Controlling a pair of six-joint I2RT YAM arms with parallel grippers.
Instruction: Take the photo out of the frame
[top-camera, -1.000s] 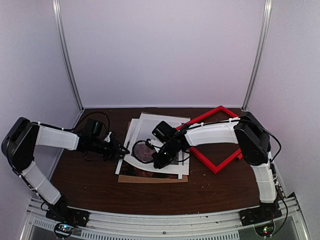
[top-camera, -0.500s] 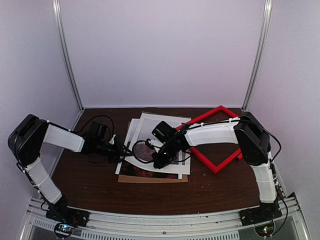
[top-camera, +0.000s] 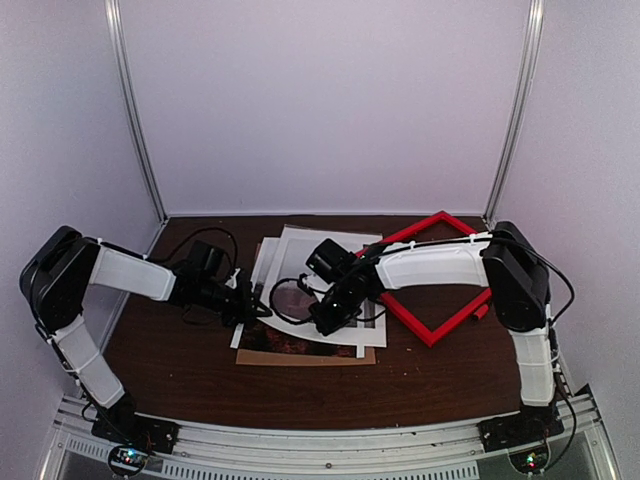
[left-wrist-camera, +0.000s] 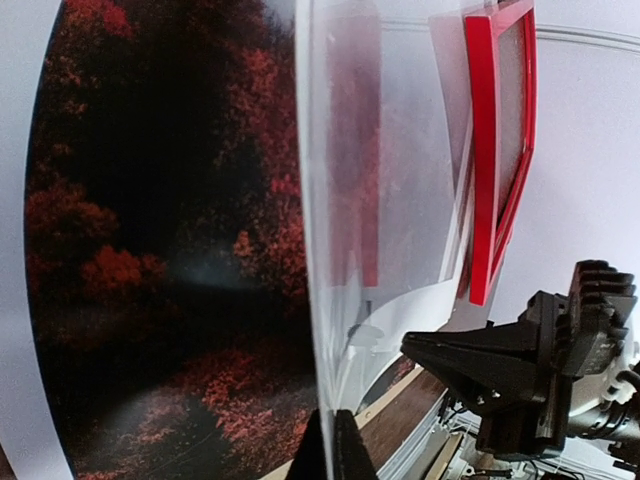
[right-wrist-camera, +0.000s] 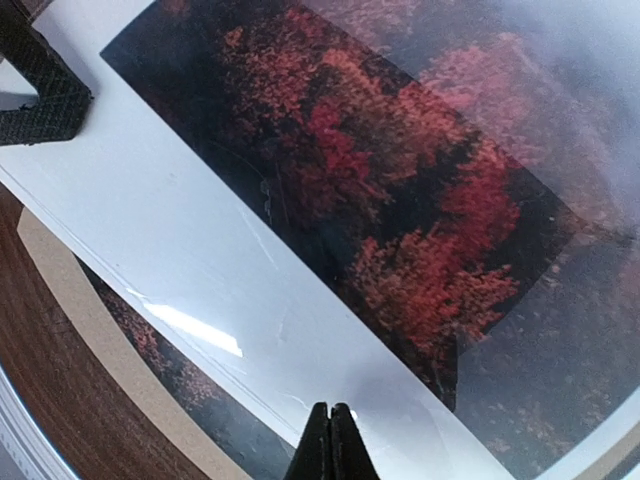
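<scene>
Just beneath left gripper (left-wrist-camera: 331, 452) | photo (left-wrist-camera: 150, 250), long axis running ahead | it pinches clear sheet (left-wrist-camera: 400, 150) edge | right gripper (right-wrist-camera: 331, 442) closed, grasp unclear

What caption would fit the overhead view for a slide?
Left hand pinches a curling clear sheet above the photo; the frame lies aside.

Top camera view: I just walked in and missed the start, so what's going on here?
The red frame already lies empty on the table's right side. Both arms are over the stack beside it: the photo, a white mat and a brown board. The left tool is closed on the edge of a clear sheet. The right tool is closed at the mat's near edge.
</scene>
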